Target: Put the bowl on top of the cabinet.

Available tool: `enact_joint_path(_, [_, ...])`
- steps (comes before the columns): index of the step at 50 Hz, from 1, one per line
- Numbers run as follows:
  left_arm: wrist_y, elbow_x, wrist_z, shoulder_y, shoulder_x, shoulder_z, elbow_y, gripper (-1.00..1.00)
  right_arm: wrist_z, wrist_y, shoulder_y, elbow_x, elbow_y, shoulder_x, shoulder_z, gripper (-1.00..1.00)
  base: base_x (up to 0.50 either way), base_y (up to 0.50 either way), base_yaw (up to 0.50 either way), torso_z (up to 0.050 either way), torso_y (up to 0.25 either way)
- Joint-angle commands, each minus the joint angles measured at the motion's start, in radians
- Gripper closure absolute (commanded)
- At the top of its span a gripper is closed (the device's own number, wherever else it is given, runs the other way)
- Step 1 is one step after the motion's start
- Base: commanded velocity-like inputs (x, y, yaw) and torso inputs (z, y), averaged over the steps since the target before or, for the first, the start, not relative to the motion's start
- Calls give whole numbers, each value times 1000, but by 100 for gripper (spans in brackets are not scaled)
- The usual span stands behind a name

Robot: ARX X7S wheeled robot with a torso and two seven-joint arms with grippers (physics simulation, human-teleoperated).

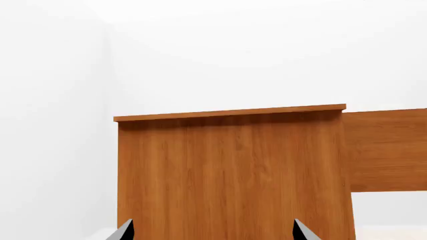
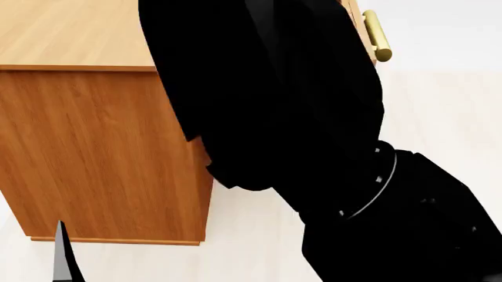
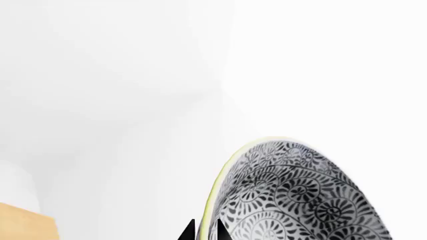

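Patterned bowl (image 3: 293,195) tilted, aloft; orange-brown cabinet (image 1: 233,175) upright.

No readable text, labels, numbers or signs appear on anything.

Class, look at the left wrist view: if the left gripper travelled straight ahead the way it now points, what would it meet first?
Most likely the cabinet: its wood side panel fills the view ahead between the left gripper fingertips. Distance to it is unclear.

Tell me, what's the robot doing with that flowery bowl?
The robot's right gripper is pinching the rim of the patterned bowl and holding it up in the air. It wants to set it on top of the big orange-brown cabinet, which stands right in front of it. The bowl isn't on the cabinet yet. The left gripper is open and empty, pointing at the cabinet's side.
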Motion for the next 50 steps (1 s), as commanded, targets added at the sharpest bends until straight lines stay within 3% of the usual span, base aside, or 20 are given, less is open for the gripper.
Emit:
enact_joint_path(1, [15,-17,7,4,-1,-10,4,-100,-41,56,-18,-34,-77,-61,-85,100,0,0,0,0,0])
enact_joint_path(10, [19,-24,8,10,-6,-5,13,-100,112,71,26,113,0,-92,-152,100,0,0,0,0,1])
enact_joint_path(13, [22,-26,9,13,-7,-2,12,-100,209,-20,96,203,135,-95,-205,100,0,0,0,0,0])
enact_joint_path(16, [23,-25,9,15,-8,-1,15,-100,341,-142,196,376,318,-96,-348,100,0,0,0,0,0])
enact_joint_path(20, [20,-33,8,15,-10,-1,17,-100,496,-339,346,682,523,-96,-673,100,0,0,0,0,0])
enact_joint_path(23, [18,-39,9,15,-12,-2,20,-100,515,-350,389,850,570,-96,-798,100,0,0,0,0,0])
enact_joint_path(25, [12,-47,8,17,-15,-5,30,-100,465,-281,388,933,571,-96,-817,100,0,0,0,0,0])
enact_joint_path(30, [13,-51,8,19,-16,-2,31,-100,455,-296,387,908,622,-96,-818,100,0,0,0,0,0])
enact_joint_path(42, [3,-66,5,29,-21,1,56,-100,560,-347,381,851,700,-97,-816,100,0,0,0,0,1])
enact_joint_path(50, [2,-86,16,33,-28,11,74,-100,611,-381,397,876,640,-97,-817,100,0,0,0,0,1])
